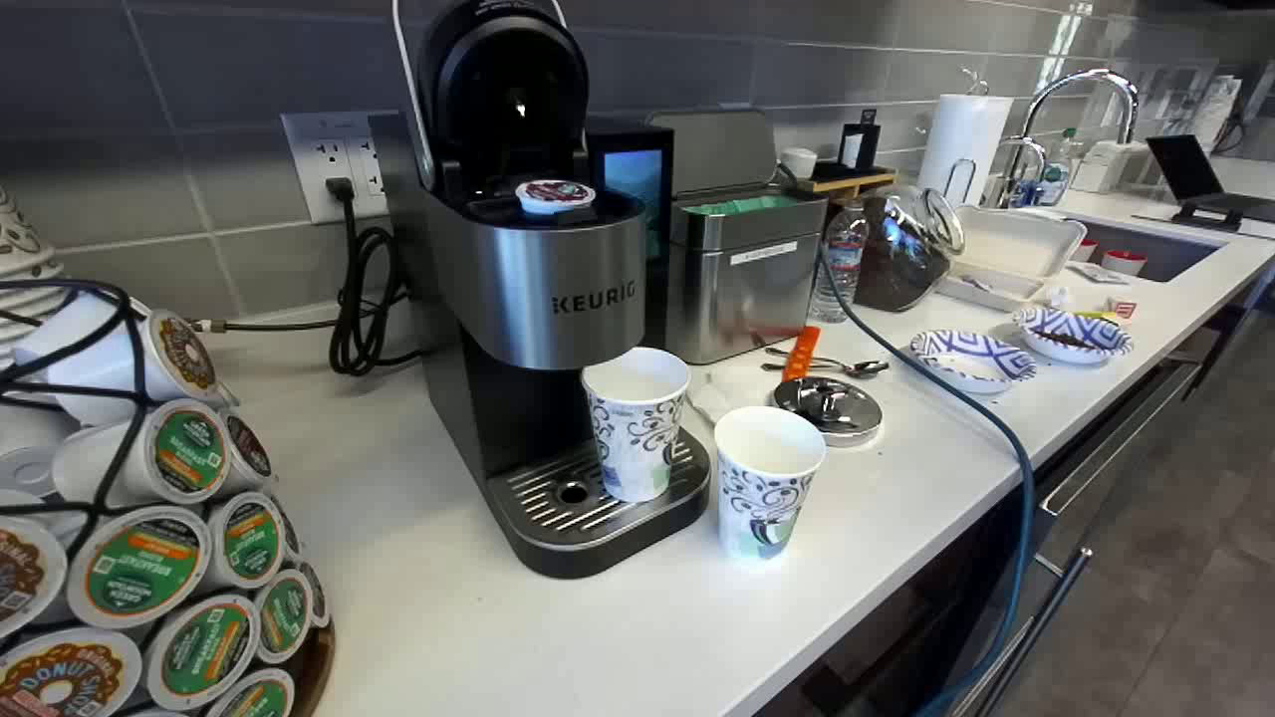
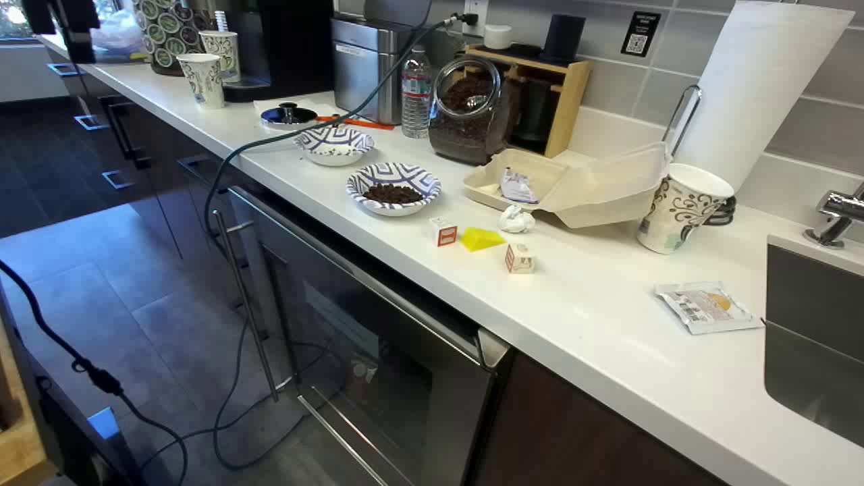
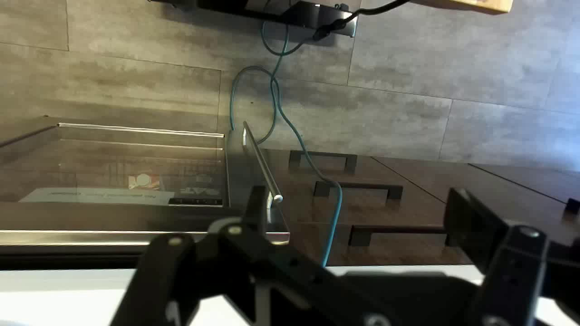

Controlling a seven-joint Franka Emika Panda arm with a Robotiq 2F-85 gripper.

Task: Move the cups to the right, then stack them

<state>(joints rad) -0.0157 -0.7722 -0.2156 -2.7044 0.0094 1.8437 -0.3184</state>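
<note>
Both exterior views show a white paper cup with dark scroll print upright on the slotted drip tray of the silver-and-black coffee machine, a matching cup just beside the tray on the white countertop. A third patterned cup, in an exterior view, is near the white paper-towel roll. Wrist view: the black two-fingered gripper is released, fingers well apart.

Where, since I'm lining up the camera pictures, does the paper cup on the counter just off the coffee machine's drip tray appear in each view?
In an exterior view: the cup is right of and below the picture's centre.
In an exterior view: the cup is upper left, in front of a second cup.
Wrist view: not visible.
Shared landmark: the blue-green cable, in all three views.
</note>
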